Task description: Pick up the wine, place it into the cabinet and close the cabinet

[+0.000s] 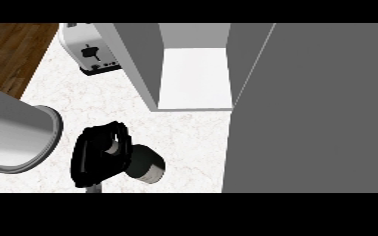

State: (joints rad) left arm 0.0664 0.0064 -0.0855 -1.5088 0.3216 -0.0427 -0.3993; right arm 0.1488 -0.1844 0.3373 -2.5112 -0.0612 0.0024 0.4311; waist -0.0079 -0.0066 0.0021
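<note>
Left black hand (98, 152) curled round dark glass wine bottle (146, 165) on white marble worktop (184, 130). Lift upright, swing into open grey cabinet (196, 80), clear door edge.

Location type: domestic kitchen. Supporting evidence follows.

Worktop (184, 130): a pale, marble-patterned surface with faint grey veining, typical of a kitchen counter. Along its far left edge it gives way to a dark wood-grain surface (22, 50).

Toaster (90, 50): a white and silver appliance standing on the worktop at the back left, with a dark base and a lever on its facing side.

Cabinet (193, 75): a grey unit resting on the worktop, just beside the toaster. Its white interior is exposed. Its grey door (303, 110) stands open, filling the right side of the view.
</note>
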